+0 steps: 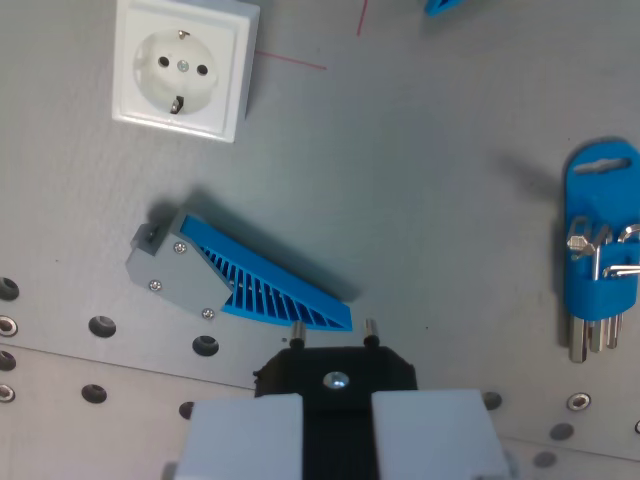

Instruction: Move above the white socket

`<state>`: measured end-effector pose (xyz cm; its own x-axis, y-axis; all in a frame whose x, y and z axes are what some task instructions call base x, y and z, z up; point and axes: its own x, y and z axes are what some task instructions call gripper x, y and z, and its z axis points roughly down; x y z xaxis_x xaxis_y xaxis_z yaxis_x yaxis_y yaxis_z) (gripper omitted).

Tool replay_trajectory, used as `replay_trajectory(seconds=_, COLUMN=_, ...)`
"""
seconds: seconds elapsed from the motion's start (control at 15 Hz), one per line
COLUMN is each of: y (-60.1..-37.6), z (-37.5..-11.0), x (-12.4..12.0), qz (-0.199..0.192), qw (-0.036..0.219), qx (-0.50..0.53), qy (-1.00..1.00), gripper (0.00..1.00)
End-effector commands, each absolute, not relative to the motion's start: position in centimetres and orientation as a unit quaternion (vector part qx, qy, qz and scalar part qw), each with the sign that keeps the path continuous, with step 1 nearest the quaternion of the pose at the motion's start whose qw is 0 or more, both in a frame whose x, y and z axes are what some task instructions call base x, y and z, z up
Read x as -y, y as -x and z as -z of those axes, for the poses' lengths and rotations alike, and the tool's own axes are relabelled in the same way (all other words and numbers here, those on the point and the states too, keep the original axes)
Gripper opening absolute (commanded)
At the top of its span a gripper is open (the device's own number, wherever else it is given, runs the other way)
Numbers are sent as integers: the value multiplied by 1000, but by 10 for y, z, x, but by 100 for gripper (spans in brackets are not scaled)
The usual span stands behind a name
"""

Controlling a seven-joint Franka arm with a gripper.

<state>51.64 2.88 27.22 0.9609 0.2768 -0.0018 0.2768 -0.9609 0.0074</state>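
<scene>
Near the desk's (420, 190) far left corner, the socket (184, 68) is lying flat.
Hand (336, 425) is grasping a black plug (336, 375); socket looks rigid, needing alignment, not gripping.

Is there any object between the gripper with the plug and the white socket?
Yes. The blue and grey wedge-shaped part lies on the table directly between the gripper, holding the black plug, and the white socket at the wrist view's upper left.
</scene>
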Motion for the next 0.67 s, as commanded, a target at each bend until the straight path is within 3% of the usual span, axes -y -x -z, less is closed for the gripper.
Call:
replay_trajectory(seconds=0.07, y=-516, z=-272, x=-29, qz=0, qw=4, qx=-140, qy=-990, gripper=0)
replay_trajectory(seconds=0.67, y=-516, z=-270, x=-30, qz=-1, qw=4, qx=-135, qy=-991, gripper=0)
